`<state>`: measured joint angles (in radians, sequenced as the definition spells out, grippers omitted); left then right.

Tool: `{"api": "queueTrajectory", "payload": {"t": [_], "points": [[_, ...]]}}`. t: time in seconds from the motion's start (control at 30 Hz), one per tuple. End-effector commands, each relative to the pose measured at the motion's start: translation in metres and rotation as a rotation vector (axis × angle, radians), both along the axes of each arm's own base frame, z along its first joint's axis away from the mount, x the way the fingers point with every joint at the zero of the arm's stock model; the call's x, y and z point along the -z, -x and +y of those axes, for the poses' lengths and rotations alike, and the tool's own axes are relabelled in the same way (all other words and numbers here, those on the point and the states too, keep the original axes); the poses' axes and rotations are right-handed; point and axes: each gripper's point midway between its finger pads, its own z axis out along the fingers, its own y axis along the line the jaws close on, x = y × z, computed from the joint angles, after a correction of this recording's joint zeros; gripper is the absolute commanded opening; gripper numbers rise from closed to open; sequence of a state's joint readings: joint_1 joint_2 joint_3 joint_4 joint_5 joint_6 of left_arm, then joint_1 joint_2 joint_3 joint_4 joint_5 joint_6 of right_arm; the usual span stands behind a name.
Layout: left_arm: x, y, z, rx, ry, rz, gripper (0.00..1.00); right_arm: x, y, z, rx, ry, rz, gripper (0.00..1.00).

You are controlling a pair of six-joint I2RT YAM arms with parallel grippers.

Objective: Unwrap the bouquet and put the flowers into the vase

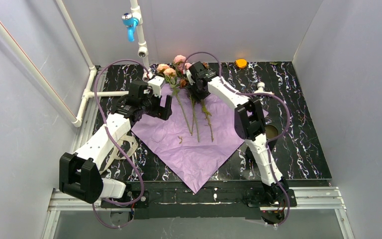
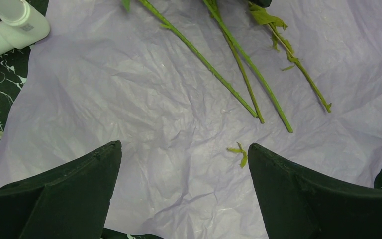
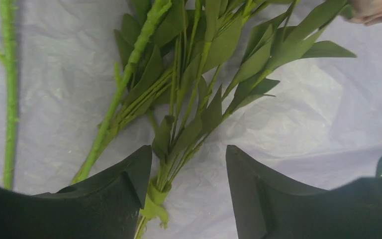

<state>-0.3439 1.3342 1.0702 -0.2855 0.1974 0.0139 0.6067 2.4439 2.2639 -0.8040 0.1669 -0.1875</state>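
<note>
Right wrist view: we look down between the fingers of the right gripper (image 3: 188,149), which stand apart with nothing clamped, over the leafy middle of the flowers (image 3: 194,74). The taped bundle of green stems slants from upper right to lower left across the gap and passes close to the left-hand finger in this view. Its long axis therefore crosses the line on which the jaws would close, and we judge that closing here would catch most of the bundle. A lone stem (image 3: 7,94) lies apart at the left edge of the view, outside the fingers.

From the top external view, we see the flowers lying on the lilac paper (image 1: 194,154), which is spread flat on the desk (image 1: 308,149). The blooms point toward the far wall and the stem ends toward the arms. The left gripper (image 1: 162,107) hangs wide and empty over bare paper just left of the stems, so the right arm is the nearer one.

What we take for the vase (image 1: 271,131), a dark tube with a round mouth, stands to the right of the paper, partly hidden behind the right forearm. We judge the stems must be turned from lying to upright, ends down, to meet that mouth.
</note>
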Motion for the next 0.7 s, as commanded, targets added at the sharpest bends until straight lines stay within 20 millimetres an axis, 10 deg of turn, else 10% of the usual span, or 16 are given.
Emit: {"api": "queueTrajectory", "payload": {"t": [0.0, 0.27, 0.47, 0.67], "points": [[-0.008, -0.001, 0.01, -0.041, -0.019, -0.036, 0.98, 0.003, -0.019, 0.006, 0.054, -0.027, -0.05, 0.62], [-0.01, 0.001, 0.014, -0.043, -0.037, -0.056, 0.98, -0.001, -0.022, 0.011, 0.113, -0.08, -0.057, 0.29], [-0.007, 0.001, 0.016, -0.049, -0.041, -0.058, 0.98, -0.046, -0.029, 0.014, 0.184, -0.163, -0.139, 0.01], [-0.008, 0.0, 0.013, -0.036, -0.029, -0.063, 0.98, -0.105, -0.034, 0.019, 0.228, -0.307, -0.23, 0.01]]}}
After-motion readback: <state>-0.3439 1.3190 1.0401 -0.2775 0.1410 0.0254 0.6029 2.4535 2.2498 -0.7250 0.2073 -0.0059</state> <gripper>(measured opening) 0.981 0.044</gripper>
